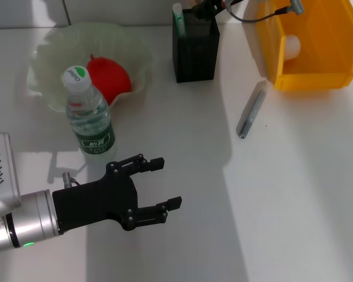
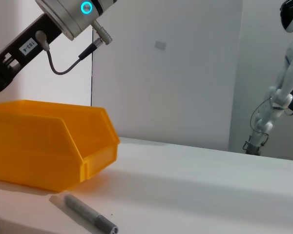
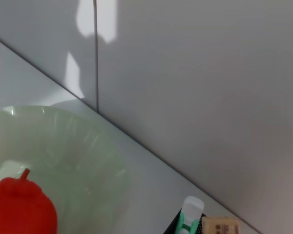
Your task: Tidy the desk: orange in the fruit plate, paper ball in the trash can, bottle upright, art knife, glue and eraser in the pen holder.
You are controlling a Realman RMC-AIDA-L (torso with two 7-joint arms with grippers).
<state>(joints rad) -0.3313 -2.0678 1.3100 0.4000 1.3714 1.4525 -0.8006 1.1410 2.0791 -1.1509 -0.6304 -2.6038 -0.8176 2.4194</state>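
One red fruit [image 1: 109, 78] in plate [image 1: 53, 47].

Robotics lab, bare white table [image 1: 294, 194], plain wall panels, another white robot [image 2: 278, 92] standing in the background

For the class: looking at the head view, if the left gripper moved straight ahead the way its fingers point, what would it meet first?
Probably nothing. The left gripper, open, points across bare table toward the robot's right. The grey art knife lies farther back, the bottle behind it. Depth is uncertain.
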